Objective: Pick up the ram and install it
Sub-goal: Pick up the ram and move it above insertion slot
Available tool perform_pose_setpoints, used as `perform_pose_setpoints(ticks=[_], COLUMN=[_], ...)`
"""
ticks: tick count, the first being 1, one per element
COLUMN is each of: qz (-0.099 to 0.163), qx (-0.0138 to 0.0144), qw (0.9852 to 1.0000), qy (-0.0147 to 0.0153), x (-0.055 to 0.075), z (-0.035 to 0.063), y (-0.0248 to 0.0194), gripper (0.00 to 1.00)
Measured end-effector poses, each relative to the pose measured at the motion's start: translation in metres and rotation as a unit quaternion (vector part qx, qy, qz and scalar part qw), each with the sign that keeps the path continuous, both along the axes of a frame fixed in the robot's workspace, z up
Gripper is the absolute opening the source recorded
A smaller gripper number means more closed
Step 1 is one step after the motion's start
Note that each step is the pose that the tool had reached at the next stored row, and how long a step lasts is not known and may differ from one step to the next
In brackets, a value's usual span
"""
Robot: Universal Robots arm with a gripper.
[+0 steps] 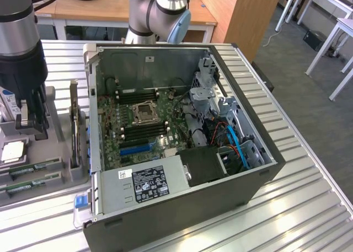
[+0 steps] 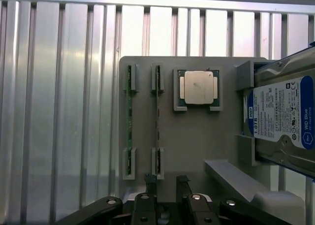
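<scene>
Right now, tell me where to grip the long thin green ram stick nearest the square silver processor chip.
Probably the bare middle of the ram stick, between its grey end brackets. Come from above and pinch its two flat faces: it stands on edge in the grey holder tray, with its ends clipped.

Open dark-grey metal computer case (image 1: 182, 208) lying on its side on ribbed silver metal table (image 1: 309, 208), taking up table's middle. Large green motherboard (image 1: 113, 130) lying flat inside on case floor. Grey boxy power supply with white label (image 1: 143, 183) sitting along case's near wall. Blue cables (image 1: 234, 139) running near case's corner. Flat grey plastic holder tray (image 2: 197, 141) lying near table's edge. Square silver processor chip (image 2: 199, 87) sitting in tray recess. Silver hard drive with blue-white label (image 2: 283, 112) sitting in brackets along tray edge, just beside chip.
</scene>
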State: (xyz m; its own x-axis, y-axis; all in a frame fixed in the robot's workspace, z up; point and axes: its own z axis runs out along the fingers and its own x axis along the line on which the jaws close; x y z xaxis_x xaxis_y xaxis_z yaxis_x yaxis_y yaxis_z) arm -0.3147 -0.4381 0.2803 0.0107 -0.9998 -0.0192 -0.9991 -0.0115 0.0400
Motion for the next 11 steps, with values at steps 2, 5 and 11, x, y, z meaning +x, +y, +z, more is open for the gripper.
perform_pose_setpoints(ticks=[2,5,11], qz=[0.000,0.000,0.000], qx=[0.0000,0.0000,0.0000], qw=[1.0000,1.0000,1.0000], qy=[0.0000,0.0000,0.0000], x=[-0.0001,-0.0002,-0.0004], z=[-0.0020,-0.0046,-0.0087], y=[0.0000,0.0000,0.0000], gripper=[0.30,0.30,0.30])
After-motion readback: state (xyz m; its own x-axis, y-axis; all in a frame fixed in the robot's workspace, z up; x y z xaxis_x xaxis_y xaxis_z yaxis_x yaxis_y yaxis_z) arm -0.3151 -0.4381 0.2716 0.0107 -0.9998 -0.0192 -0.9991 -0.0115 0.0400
